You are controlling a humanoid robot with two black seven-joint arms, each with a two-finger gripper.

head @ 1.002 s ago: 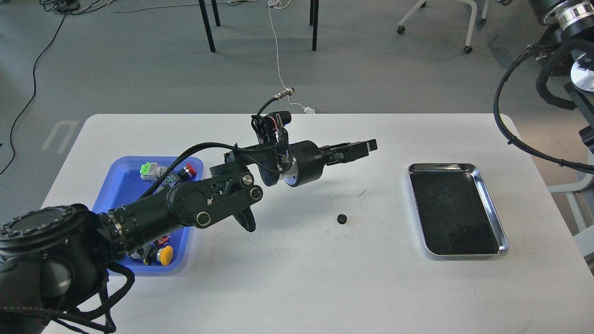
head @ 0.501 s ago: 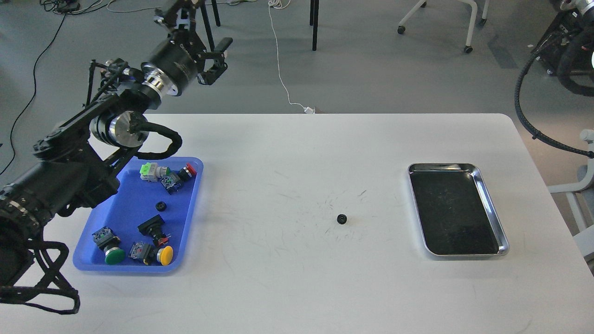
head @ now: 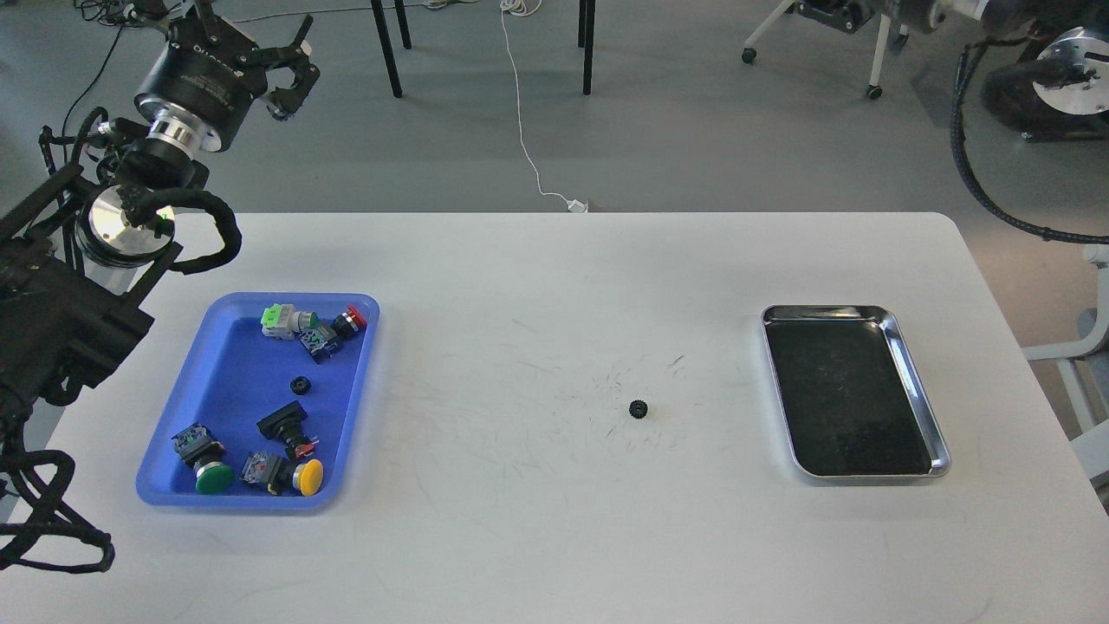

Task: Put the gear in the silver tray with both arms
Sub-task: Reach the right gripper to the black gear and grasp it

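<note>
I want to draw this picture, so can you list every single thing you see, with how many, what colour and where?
small black toothed gear: one, black, on the table's middle, apart from both trays
shiny rectangular silver metal tray: one, silver rim, dark bottom, right side, holding nothing
blue plastic tray: one, blue, left side
push-button switches: several, green, red and yellow caps, inside the blue tray
second small black gear: one, black, mid blue tray
white table: one, white, scuffed
left pincer: one, black, raised top left, open
right arm: one, black, top right, pincer out of view
</note>
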